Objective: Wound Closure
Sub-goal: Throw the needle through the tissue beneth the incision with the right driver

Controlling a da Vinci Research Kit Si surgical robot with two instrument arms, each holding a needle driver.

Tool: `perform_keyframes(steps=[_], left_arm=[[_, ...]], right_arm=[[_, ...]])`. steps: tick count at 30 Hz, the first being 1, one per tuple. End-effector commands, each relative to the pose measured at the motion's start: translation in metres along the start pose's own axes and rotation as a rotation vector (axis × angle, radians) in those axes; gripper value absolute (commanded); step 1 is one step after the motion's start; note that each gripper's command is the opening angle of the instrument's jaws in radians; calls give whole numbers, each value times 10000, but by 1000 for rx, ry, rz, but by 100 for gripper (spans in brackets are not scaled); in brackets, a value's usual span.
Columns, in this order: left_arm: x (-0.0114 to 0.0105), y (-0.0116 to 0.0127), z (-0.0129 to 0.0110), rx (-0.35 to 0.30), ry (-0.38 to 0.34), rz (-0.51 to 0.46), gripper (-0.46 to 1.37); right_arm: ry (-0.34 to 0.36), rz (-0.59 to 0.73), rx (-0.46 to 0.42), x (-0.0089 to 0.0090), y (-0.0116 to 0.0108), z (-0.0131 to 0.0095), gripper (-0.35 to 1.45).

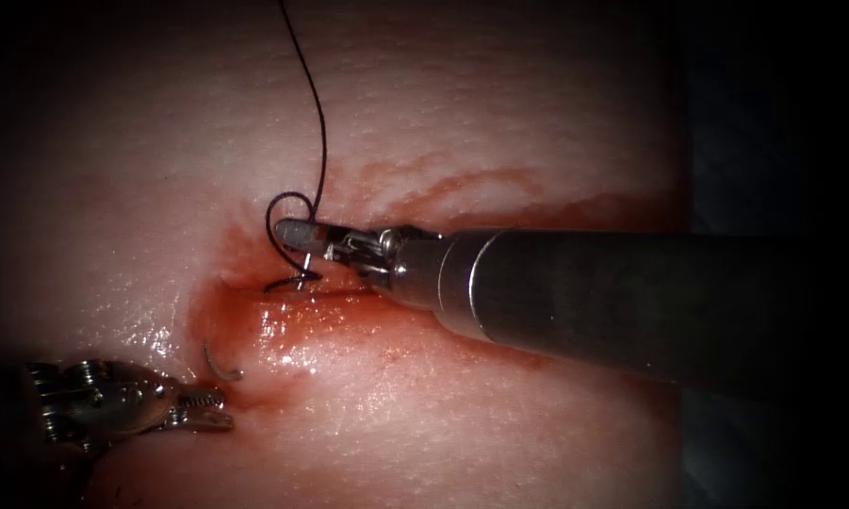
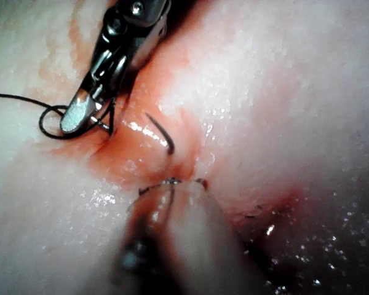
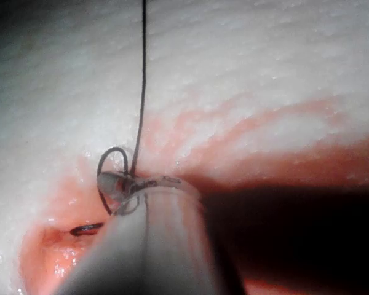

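Observation:
My right tool [image 1: 290,232] reaches in from the right, its jaws shut on the curved needle [image 1: 270,238] near the tail end. Dark thread loops around the jaw tips, and the needle goes down into the tissue [image 1: 499,123] at the cut [image 1: 334,292]. Its pointed end [image 1: 220,366] sticks out of the tissue below and left of the cut, just above my left tool [image 1: 219,411]. That tool's jaws stand slightly open and hold nothing. Dark thread [image 1: 318,123] runs from the needle's tail up out of view. The left wrist view has the needle point [image 2: 162,132] and the right tool [image 2: 75,115].
Red fluid [image 1: 283,325] pools around the cut and stains the tissue towards the right. The right tool's thick shaft [image 1: 612,292] lies low across the right half of the wound. In the right wrist view the thread [image 3: 141,80] rises straight from the jaws [image 3: 112,183].

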Motion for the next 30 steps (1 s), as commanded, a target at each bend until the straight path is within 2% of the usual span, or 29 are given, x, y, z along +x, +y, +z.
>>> perform_keyframes(steps=[1, 13, 16, 23, 30], left_arm=[[0, 0, 1, 3, 0, 0, 22], [0, 0, 1, 3, 0, 0, 22], [1, -1, 0, 3, 0, 0, 22], [1, -1, 1, 6, 1, -1, 23], [1, -1, 1, 6, 1, -1, 23]], right_arm=[[-7, 6, -5, -3, 0, 0, -35], [-44, 53, -1, -58, -15, 2, -35], [-52, 63, -6, -66, -17, -2, -35], [-61, 73, -5, -77, -21, -11, -35], [-61, 76, 15, -72, -24, -17, -35]])
